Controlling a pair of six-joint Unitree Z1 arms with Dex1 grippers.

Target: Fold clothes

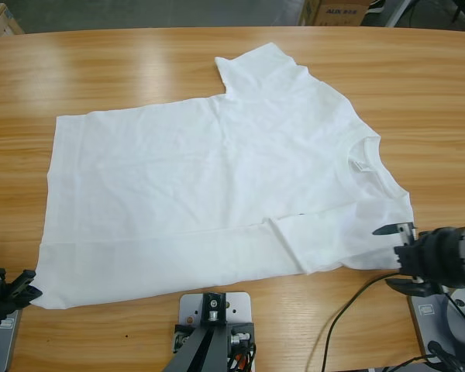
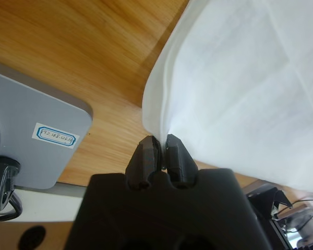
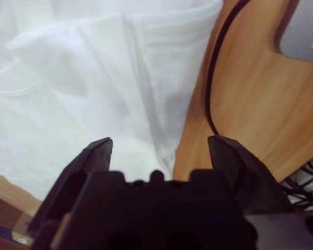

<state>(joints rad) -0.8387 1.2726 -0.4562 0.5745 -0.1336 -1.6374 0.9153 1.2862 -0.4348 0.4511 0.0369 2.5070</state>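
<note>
The clothes, one white T-shirt point(image 1: 209, 178), lie spread on the wooden table point(image 1: 139, 62) with the hem to the left and the round neck point(image 1: 363, 155) to the right. The shirt's near side is folded over into a long strip point(image 1: 163, 260). My left gripper point(image 1: 29, 284) point(image 2: 159, 139) is at the shirt's near left corner point(image 2: 154, 122) and is shut on that corner. My right gripper point(image 1: 384, 257) point(image 3: 160, 140) is open at the shirt's near right edge point(image 3: 164, 104), and the folded sleeve edge lies between its spread jaws.
A black cable point(image 1: 349, 302) point(image 3: 214, 78) runs over the table just beside the right gripper. A cardboard box point(image 1: 337, 12) stands beyond the table's far right edge. Bare wood surrounds the shirt on the far side and at the left.
</note>
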